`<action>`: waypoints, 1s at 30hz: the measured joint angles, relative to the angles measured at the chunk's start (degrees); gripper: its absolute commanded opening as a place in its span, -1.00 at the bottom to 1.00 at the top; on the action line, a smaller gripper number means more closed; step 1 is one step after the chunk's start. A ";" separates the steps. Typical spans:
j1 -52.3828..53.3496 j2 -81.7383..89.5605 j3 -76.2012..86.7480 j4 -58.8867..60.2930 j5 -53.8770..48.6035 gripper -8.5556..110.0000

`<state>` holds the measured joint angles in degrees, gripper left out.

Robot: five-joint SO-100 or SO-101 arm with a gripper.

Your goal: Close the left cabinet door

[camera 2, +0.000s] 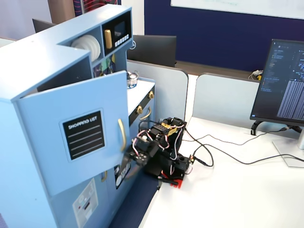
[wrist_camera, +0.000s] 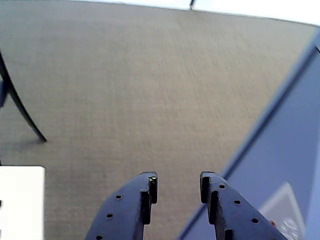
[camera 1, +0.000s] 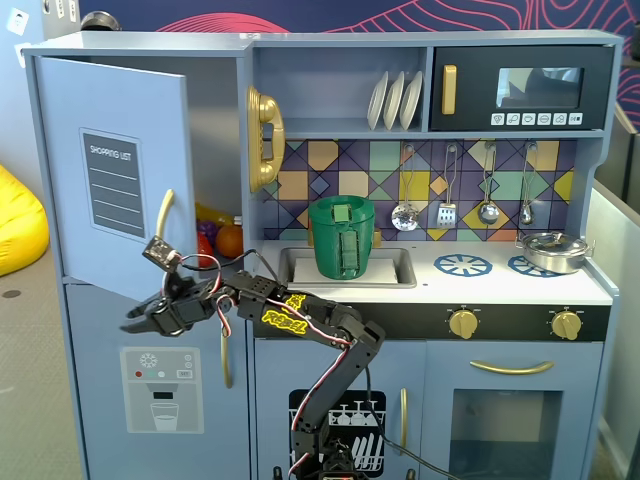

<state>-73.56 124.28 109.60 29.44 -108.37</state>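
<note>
A: What sort of place is this?

B: An office or robotics lab. A computer monitor [camera 2: 280, 85] showing code stands on a white table [camera 2: 228, 199], with grey desk dividers [camera 2: 223, 102] behind.

A: Anything else?

B: Grey carpet [wrist_camera: 150, 90], a yellow beanbag [camera 1: 18, 225], and a blue toy kitchen [camera 1: 330, 60].

In a fixed view: three plates [camera 1: 395, 100] on the upper shelf – four utensils [camera 1: 447, 190] hanging in a row mid-frame – two gold knobs [camera 1: 463, 322] lower right, two burner rings [camera 1: 463, 265], one pot [camera 1: 550, 250], one green bucket [camera 1: 342, 237], one gold phone [camera 1: 265, 137]. One monitor [camera 2: 285, 80], right edge.
</note>
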 measured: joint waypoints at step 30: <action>36.12 0.70 3.69 -9.84 -0.79 -0.86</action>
<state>-37.44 124.98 113.29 19.60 -109.16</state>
